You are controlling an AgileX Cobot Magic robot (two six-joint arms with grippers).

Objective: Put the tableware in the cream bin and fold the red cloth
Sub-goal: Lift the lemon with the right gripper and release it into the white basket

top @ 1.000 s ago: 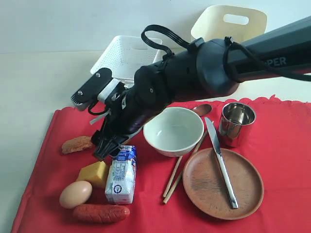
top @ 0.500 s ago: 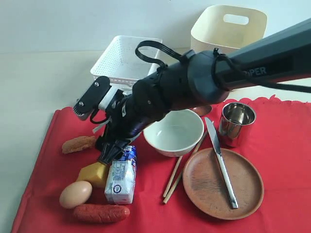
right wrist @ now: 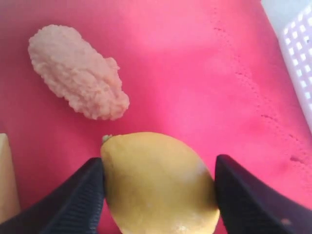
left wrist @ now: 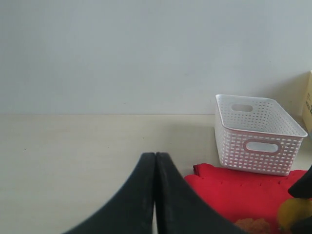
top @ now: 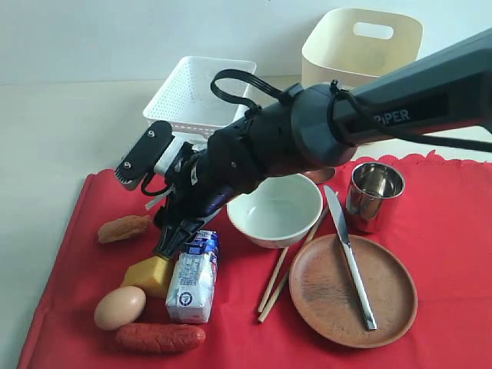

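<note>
The pale green-white bowl is seen upright near the middle of the red cloth, which is spread flat beneath it. To the right of the bowl the shiny steel cup is stood, and in front of the bowl to the right the round brown clay plate is laid with the steel knife across it. The pair of wooden chopsticks is angled between bowl and plate, and the bowl of the dark wooden spoon is glimpsed just behind the bowl. The cream bin is placed well behind the bowl, off the cloth, with the white perforated basket behind the bowl to the left. Left of the bowl the right gripper is lowered onto the cloth, its fingers pressed against both sides of a lemon, beside a pale crumbed piece. The milk carton, cheese, egg and a sausage are grouped in front of the bowl to the left. The left gripper is held clear of the bowl, its fingers pressed together on nothing.
</note>
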